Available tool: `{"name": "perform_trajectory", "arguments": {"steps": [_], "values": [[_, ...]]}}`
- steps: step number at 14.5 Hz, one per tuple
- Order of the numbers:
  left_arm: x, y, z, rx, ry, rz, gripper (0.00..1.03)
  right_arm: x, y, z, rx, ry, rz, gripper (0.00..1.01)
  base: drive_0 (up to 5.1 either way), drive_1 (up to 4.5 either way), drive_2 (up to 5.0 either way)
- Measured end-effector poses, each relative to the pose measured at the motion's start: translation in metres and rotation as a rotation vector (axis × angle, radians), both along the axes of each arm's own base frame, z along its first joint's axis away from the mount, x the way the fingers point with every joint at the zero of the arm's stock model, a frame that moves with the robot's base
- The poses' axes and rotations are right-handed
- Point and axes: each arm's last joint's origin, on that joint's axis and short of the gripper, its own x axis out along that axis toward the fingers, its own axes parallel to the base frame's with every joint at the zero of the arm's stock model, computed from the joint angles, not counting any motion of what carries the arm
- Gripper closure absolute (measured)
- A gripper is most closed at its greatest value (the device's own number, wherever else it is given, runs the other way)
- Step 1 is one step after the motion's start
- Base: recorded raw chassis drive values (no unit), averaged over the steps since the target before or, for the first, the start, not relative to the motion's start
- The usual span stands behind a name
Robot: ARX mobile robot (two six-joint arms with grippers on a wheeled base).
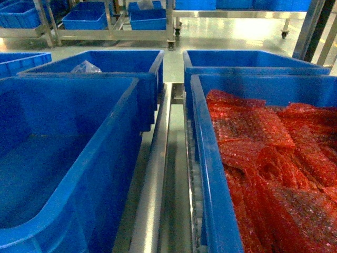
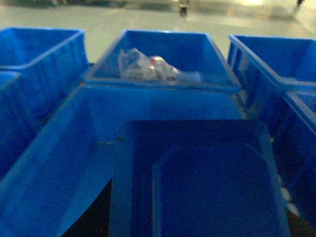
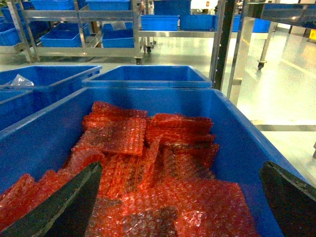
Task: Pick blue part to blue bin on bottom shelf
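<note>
Blue part (image 2: pixel 197 187), seemingly the dark tray low in the left wrist view, sits over the near-left bin (image 1: pixel 63 158); right pincer (image 3: pixel 180 197) gapes wide over red bubble wrap (image 3: pixel 148 168), left pincer's partly open, so lower gently, squarely.

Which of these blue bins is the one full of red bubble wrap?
The near right bin, under the right end effector. It is heaped with red bubble wrap; the near left bin looks empty, and one behind it holds only a clear bag.

Bottom shelf (image 1: pixel 158 174): steel divider rail down the middle, six blue bins on it, four left (image 1: pixel 63 158), two right (image 1: pixel 210 174).
</note>
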Motion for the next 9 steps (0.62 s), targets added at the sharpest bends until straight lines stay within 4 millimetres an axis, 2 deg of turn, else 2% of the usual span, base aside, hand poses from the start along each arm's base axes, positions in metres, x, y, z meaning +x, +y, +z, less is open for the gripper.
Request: {"name": "perform_trajectory", "arguments": {"steps": [1, 2, 3, 5, 6, 7, 8, 9], "values": [[0.016, -0.003, -0.006, -0.053, 0.069, -0.056, 0.60, 0.000, 0.000, 0.000, 0.000, 0.000, 0.000, 0.03, 0.0, 0.00, 0.0], [0.031, -0.003, -0.017, -0.083, 0.150, -0.064, 0.51, 0.000, 0.000, 0.000, 0.000, 0.000, 0.000, 0.03, 0.0, 0.00, 0.0], [0.036, -0.002, -0.026, -0.096, 0.197, -0.054, 0.40, 0.000, 0.000, 0.000, 0.000, 0.000, 0.000, 0.03, 0.0, 0.00, 0.0], [0.034, -0.002, -0.021, -0.106, 0.168, -0.051, 0.15, 0.000, 0.000, 0.000, 0.000, 0.000, 0.000, 0.03, 0.0, 0.00, 0.0], [0.036, -0.001, -0.020, -0.092, 0.030, -0.042, 0.14, 0.000, 0.000, 0.000, 0.000, 0.000, 0.000, 0.03, 0.0, 0.00, 0.0], [0.027, 0.002, -0.029, -0.048, -0.104, -0.044, 0.27, 0.000, 0.000, 0.000, 0.000, 0.000, 0.000, 0.03, 0.0, 0.00, 0.0], [0.014, 0.005, -0.043, -0.018, -0.153, -0.042, 0.37, 0.000, 0.000, 0.000, 0.000, 0.000, 0.000, 0.03, 0.0, 0.00, 0.0], [0.004, 0.008, -0.048, -0.009, -0.196, -0.039, 0.48, 0.000, 0.000, 0.000, 0.000, 0.000, 0.000, 0.03, 0.0, 0.00, 0.0]]}}
